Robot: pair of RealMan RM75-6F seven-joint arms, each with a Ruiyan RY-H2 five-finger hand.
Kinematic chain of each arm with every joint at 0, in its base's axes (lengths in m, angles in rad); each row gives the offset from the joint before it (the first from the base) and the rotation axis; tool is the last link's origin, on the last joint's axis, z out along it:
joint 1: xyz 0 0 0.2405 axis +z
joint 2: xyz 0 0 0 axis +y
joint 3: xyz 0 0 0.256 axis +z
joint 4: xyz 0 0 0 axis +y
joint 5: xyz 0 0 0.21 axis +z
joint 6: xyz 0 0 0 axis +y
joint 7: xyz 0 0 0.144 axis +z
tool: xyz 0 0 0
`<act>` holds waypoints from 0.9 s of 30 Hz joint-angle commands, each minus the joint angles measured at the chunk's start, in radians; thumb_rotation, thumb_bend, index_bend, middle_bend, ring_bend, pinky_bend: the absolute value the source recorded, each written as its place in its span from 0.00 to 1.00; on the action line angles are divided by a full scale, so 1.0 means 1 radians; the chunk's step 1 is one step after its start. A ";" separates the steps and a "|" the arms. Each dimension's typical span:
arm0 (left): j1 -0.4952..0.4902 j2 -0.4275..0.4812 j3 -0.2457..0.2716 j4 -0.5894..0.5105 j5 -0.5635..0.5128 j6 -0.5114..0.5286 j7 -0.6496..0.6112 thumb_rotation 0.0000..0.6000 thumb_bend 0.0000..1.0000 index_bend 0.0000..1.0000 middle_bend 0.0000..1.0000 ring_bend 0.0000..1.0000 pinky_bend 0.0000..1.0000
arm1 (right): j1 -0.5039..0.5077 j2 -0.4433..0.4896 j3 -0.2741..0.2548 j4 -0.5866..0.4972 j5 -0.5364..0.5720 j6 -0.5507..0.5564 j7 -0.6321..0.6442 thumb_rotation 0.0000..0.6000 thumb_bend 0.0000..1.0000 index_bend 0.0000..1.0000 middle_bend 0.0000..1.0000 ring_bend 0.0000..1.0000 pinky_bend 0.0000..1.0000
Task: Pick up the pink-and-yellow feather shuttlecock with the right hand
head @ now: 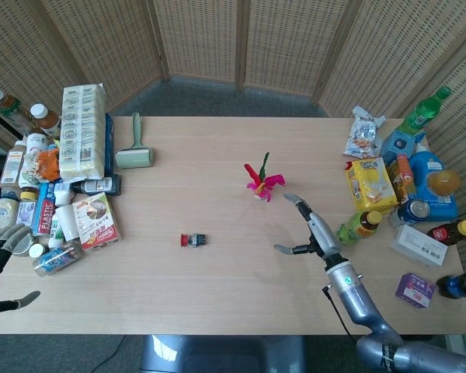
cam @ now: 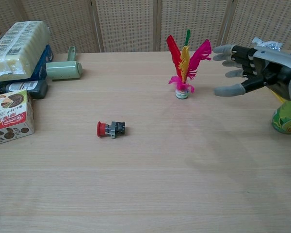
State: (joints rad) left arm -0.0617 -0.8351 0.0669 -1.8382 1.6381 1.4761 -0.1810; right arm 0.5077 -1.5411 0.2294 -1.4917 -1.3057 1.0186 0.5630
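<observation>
The shuttlecock [head: 260, 183] [cam: 185, 67] stands upright at mid-table on a small round base, with pink, red, yellow and green feathers. My right hand [head: 309, 229] [cam: 246, 68] hovers to its right with fingers spread apart and nothing in it, a short gap from the feathers. At the table's near left corner my left hand [head: 0, 256] shows only partly, fingers apart and empty; the chest view does not show it.
A small red-capped button part [head: 193, 239] [cam: 110, 129] lies left of centre. Boxes, bottles and a lint roller [head: 133, 152] crowd the left side. Snack packs, a green bottle [head: 357, 226] and drinks fill the right edge behind my right hand.
</observation>
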 commanded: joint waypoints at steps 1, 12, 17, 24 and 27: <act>0.000 0.000 -0.003 0.001 -0.007 -0.002 0.002 1.00 0.00 0.00 0.00 0.00 0.00 | 0.039 -0.050 0.028 0.102 0.056 -0.075 0.044 1.00 0.00 0.00 0.00 0.00 0.00; -0.007 -0.015 -0.004 -0.001 -0.021 -0.026 0.035 1.00 0.00 0.00 0.00 0.00 0.00 | 0.107 -0.120 0.060 0.274 0.131 -0.240 0.121 1.00 0.00 0.00 0.00 0.00 0.00; -0.009 -0.017 -0.008 0.000 -0.035 -0.032 0.042 1.00 0.00 0.00 0.00 0.00 0.00 | 0.160 -0.172 0.099 0.368 0.177 -0.300 0.114 1.00 0.00 0.00 0.00 0.00 0.00; -0.017 -0.023 -0.016 0.006 -0.062 -0.053 0.047 1.00 0.00 0.00 0.00 0.00 0.00 | 0.230 -0.238 0.161 0.497 0.273 -0.379 0.080 1.00 0.00 0.00 0.00 0.00 0.00; -0.021 -0.025 -0.019 0.010 -0.075 -0.062 0.051 1.00 0.00 0.00 0.00 0.00 0.00 | 0.256 -0.262 0.184 0.539 0.298 -0.397 0.069 1.00 0.00 0.00 0.00 0.00 0.00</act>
State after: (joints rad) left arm -0.0812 -0.8592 0.0485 -1.8294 1.5647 1.4152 -0.1308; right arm 0.7480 -1.7876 0.3985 -0.9707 -1.0193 0.6343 0.6420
